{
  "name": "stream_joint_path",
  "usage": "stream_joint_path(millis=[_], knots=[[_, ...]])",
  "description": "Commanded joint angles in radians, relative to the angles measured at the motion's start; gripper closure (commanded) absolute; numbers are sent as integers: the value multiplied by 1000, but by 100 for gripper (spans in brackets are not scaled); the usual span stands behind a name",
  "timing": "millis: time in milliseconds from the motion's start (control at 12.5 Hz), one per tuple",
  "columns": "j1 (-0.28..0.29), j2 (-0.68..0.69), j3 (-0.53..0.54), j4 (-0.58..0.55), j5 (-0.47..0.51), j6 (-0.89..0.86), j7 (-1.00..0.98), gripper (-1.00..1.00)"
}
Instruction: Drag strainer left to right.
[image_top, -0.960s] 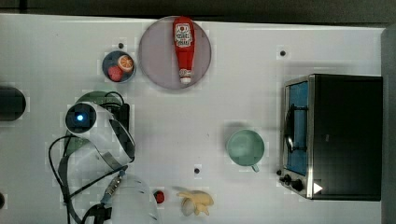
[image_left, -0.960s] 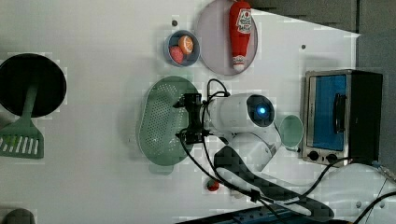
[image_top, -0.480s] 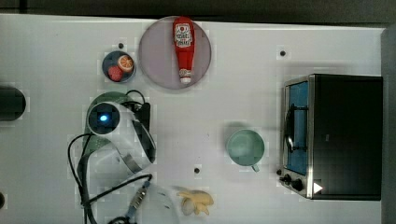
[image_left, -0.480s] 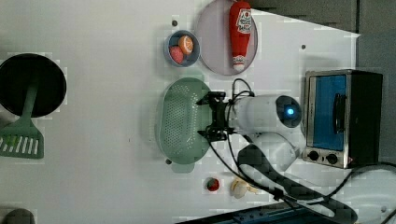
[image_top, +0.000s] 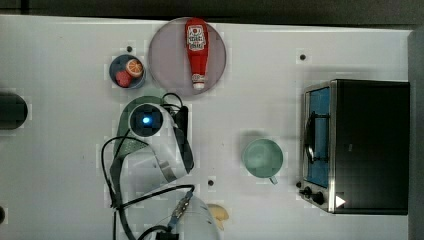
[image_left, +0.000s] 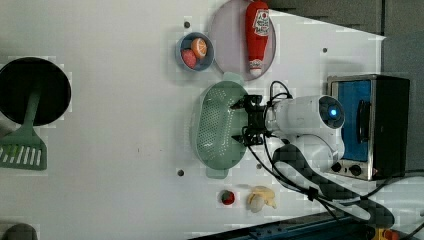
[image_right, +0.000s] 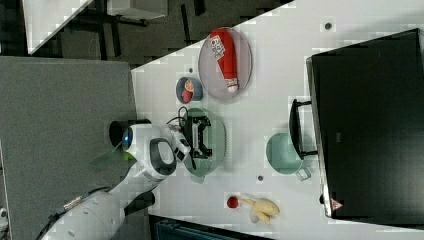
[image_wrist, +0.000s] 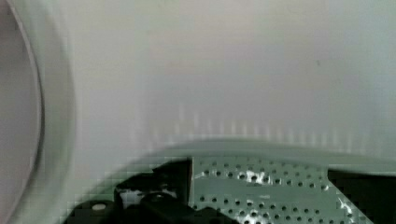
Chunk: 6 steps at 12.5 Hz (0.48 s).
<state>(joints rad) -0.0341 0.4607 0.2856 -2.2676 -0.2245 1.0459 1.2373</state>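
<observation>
Mint-green strainer (image_left: 215, 130) under gripper (image_left: 245, 121)

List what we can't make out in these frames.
- Top view: most of the strainer is hidden under the arm.
- Left view: whether the open gripper touches the strainer's wall can't be told.
- Right view: the toaster oven door is hidden; its dark top faces the camera.
- Wrist view: the plate is cut off by the edge.

From the top view the arm (image_top: 157, 145) covers most of the strainer (image_top: 125, 145), and the claw's tucked underneath too.
</observation>
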Motion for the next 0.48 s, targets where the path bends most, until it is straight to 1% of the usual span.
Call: stream_joint_path(millis=[80, 480], knots=[[-57, -19, 11, 3, -3, -8, -106, -100], [-100, -49, -33, -32, -3, -6, -223, -100]])
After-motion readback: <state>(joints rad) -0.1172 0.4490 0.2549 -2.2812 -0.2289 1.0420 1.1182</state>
